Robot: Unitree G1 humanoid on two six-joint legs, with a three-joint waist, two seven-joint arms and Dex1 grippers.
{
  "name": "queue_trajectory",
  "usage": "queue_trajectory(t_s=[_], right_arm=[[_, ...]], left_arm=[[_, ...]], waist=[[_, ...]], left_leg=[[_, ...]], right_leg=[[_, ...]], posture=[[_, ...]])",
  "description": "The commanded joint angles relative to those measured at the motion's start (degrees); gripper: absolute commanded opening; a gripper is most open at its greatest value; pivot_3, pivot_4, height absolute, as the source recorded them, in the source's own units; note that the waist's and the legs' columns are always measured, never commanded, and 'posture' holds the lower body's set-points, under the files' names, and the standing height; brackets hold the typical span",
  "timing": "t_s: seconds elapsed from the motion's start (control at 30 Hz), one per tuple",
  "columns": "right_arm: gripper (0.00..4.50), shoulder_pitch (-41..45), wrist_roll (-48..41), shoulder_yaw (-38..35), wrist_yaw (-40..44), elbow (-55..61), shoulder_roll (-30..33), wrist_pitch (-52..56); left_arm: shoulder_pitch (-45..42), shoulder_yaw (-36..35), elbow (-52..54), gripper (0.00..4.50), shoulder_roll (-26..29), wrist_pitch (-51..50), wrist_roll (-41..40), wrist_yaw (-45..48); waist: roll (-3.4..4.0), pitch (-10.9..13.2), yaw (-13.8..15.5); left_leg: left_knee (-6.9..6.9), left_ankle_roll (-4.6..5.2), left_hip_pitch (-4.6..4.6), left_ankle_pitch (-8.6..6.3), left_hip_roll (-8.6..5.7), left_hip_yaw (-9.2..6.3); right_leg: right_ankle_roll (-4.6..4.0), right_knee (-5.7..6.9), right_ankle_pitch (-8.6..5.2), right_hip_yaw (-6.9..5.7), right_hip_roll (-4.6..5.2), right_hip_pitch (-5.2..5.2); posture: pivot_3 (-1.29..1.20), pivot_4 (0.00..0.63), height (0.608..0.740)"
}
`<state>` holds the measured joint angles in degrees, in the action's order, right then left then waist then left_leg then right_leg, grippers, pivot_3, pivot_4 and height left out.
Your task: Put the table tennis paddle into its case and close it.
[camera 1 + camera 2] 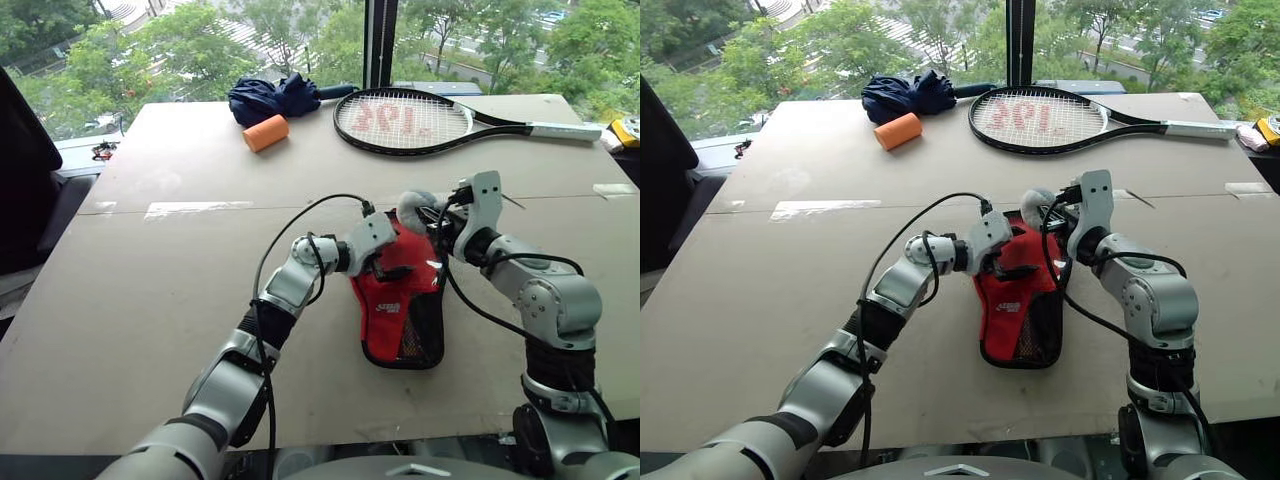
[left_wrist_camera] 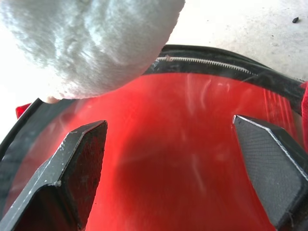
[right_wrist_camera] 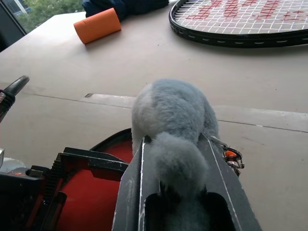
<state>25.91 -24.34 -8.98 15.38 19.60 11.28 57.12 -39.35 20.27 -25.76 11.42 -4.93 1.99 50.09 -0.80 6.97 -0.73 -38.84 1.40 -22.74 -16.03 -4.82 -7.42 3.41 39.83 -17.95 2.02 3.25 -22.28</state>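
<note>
R jaws pinching grey pom-pom [image 3: 168, 115], L wide over case [image 1: 400, 310]

Red case [image 1: 400, 310] flat on table

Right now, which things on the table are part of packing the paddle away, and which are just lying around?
In the job: case; table tennis paddle, hidden inside it; grey fluffy ball at the case's edge, pinched by the right gripper; left gripper, open over the case.
Lying about: tennis racket; blue umbrella; orange cylinder.
</note>
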Motion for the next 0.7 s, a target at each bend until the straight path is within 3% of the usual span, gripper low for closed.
queue_trajectory(t_s=[0.03,0.37,0.7], right_arm=[[0.07,1.4,-4.0,-5.1,-1.9,2.9,-1.1,1.5],[0.07,-3.8,-21.5,-25.1,-2.9,3.0,2.4,15.4],[0.07,-11.7,-41.5,-36.3,-0.9,2.8,8.5,28.7]], left_arm=[[0.2,2.4,-4.5,4.24,-0.2,-2.4,3.5,-1.2],[0.5,4.0,-9.4,4.24,-1.1,-6.5,6.0,-5.2],[0.6,3.0,-11.0,4.24,-1.8,-8.3,5.2,-8.2]], waist=[[0.0,0.0,0.0],[0.09,-0.1,0.3],[0.13,-0.1,0.9]], left_leg=[[0.0,0.0,0.0,0.0,0.0,0.01],[0.0,0.03,0.06,-0.01,0.0,0.0],[0.07,0.29,0.36,-0.16,-0.01,-0.02]], right_leg=[[0.0,0.0,0.0,0.01,0.0,0.0],[0.0,0.0,0.0,0.0,0.02,0.1],[0.0,-0.07,0.0,-0.03,0.05,0.47]], posture=[[0.0,0.15,0.74],[0.0,0.15,0.74],[0.0,0.15,0.74]])
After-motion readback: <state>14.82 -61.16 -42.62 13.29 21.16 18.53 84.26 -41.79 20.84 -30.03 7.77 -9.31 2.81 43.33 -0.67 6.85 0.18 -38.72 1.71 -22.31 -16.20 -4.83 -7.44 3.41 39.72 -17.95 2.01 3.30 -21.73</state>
